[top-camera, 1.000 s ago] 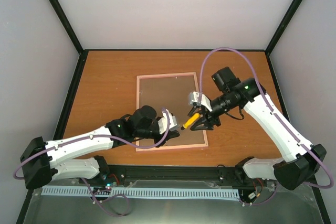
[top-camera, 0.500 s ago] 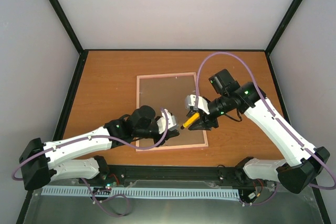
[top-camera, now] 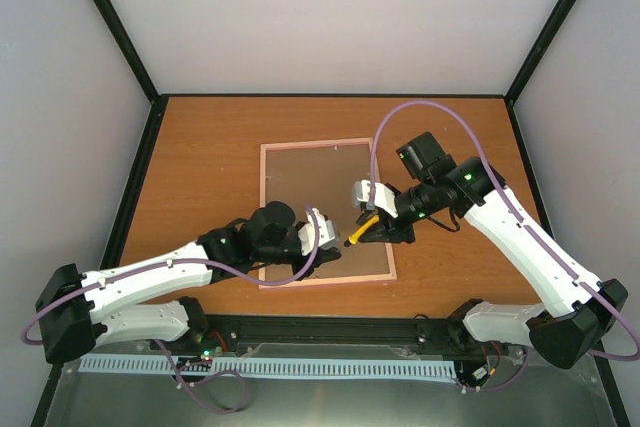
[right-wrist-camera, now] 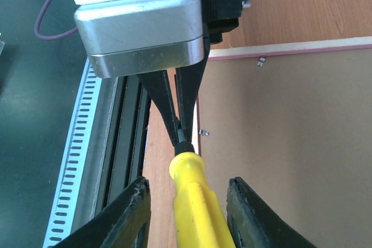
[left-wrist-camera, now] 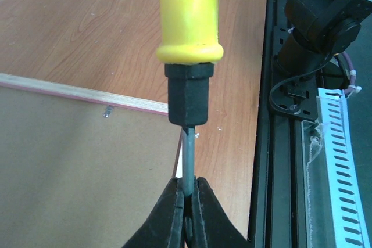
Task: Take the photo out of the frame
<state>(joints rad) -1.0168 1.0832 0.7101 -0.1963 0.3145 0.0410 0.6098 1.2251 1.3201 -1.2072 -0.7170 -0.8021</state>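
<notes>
The frame (top-camera: 322, 209) lies back up on the table, with its brown board (left-wrist-camera: 75, 166) and thin pink border (right-wrist-camera: 302, 45) showing. The photo is hidden under the board. My left gripper (left-wrist-camera: 186, 194) is shut on the metal shaft of a yellow-handled screwdriver (left-wrist-camera: 189, 15) over the frame's near part. My right gripper (right-wrist-camera: 186, 185) is open, and its fingers (right-wrist-camera: 131, 213) stand either side of the yellow handle (right-wrist-camera: 200, 201) without touching it. In the top view the screwdriver (top-camera: 362, 228) spans between the two grippers.
Small metal tabs (left-wrist-camera: 107, 111) (right-wrist-camera: 261, 60) sit along the board's edges. A black rail (left-wrist-camera: 279, 161) and a white slotted channel (left-wrist-camera: 343, 161) run along the table's near edge. The right arm's base (left-wrist-camera: 325, 15) stands there. Bare wooden table surrounds the frame.
My right arm has shifted a little to the left and its wrist has turned by the screwdriver handle. My left gripper and the frame have not visibly moved.
</notes>
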